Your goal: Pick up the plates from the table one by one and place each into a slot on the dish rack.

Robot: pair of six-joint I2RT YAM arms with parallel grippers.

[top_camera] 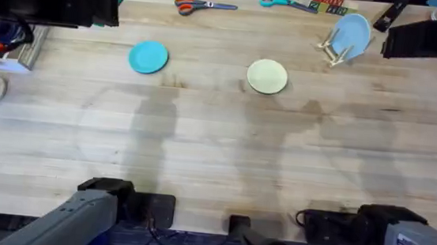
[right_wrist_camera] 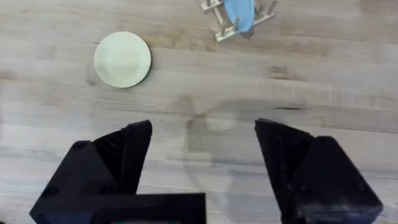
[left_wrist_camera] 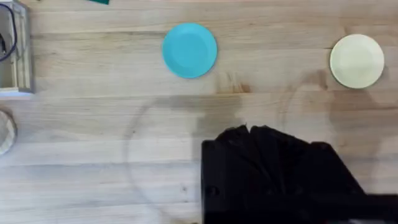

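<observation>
my right gripper [right_wrist_camera: 202, 165] has its two black fingers [right_wrist_camera: 121, 155] spread wide apart with nothing between them, bare table [right_wrist_camera: 261, 106] showing in the gap. my left gripper [left_wrist_camera: 249, 134] shows its black fingers pressed together, holding nothing, low in its wrist frame. beyond my right fingers, in the upper left of the right wrist frame, the cream-yellow plate [right_wrist_camera: 122, 59] lies flat on the wood, and at the top centre the dish rack [right_wrist_camera: 239, 18] holds a pale blue plate [right_wrist_camera: 239, 14] on edge in a slot. in the left wrist frame the cyan plate [left_wrist_camera: 189, 50] lies flat at upper centre and the cream-yellow one sits at upper right, well apart from it. in the overhead frame both arms' bases sit at the bottom edge, the cyan plate is left of centre in the upper part, the cream-yellow plate is right of centre, and the rack with its blue plate stands in the upper right. two pairs of scissors [top_camera: 201, 5] lie along the top edge.
</observation>
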